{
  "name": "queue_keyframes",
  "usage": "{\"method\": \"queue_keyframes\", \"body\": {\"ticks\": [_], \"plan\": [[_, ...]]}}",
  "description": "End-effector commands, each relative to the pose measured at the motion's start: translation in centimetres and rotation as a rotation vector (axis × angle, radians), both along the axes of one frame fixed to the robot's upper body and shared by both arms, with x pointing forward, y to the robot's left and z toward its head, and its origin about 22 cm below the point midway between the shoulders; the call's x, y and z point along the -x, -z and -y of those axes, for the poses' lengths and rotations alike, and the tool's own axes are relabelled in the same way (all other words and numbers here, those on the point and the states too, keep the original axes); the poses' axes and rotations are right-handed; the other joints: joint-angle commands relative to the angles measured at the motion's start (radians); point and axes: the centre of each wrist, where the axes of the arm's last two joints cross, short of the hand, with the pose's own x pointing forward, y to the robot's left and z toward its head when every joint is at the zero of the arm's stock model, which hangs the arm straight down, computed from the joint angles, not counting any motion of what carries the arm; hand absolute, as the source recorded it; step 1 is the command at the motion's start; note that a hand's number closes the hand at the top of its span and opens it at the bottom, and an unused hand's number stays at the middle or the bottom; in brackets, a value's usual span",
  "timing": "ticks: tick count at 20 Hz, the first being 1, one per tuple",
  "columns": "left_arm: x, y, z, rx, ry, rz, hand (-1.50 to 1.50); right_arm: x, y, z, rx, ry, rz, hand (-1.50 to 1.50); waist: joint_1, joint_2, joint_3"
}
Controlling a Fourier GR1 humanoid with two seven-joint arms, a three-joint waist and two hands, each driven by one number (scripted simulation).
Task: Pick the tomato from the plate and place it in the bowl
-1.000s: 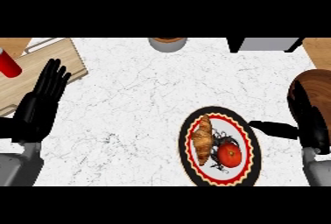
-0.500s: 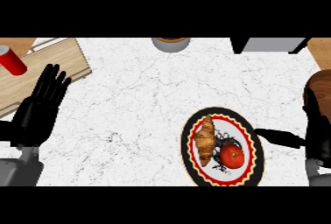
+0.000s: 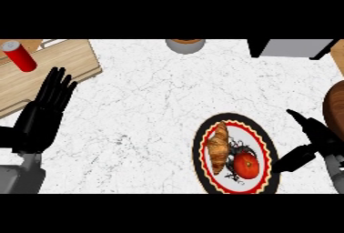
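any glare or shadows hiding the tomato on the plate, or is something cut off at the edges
Head view: even light, no glare, no strong shadows; the tomato shows plainly on the plate beside a croissant. The right hand and a brown rounded object are cut by the right edge; the left hand shows whole.

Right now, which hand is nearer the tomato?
The right hand. It is open just off the plate, right of the tomato. The left hand rests open far across the counter, near the left edge.

Glossy tomato point(image 3: 246, 165), white marbled counter point(image 3: 168, 91), wooden board point(image 3: 47, 73).
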Motion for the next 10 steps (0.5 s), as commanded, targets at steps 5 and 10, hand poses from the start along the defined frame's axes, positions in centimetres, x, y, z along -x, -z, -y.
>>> {"method": "queue_keyframes", "body": {"ticks": [5,10], "plan": [[0.5,-0.7,-0.3,0.016,-0.004,0.000,0.00,-3.9,-7.9,-4.3,-0.029,-0.129,-0.251,-1.50,-0.017,-0.007,0.004],[1.0,-0.6,-1.1,-0.007,-0.027,-0.015,0.00,-3.5,-7.5,-6.0,-0.053,-0.070,-0.266,-1.50,-0.031,-0.008,0.005]]}}
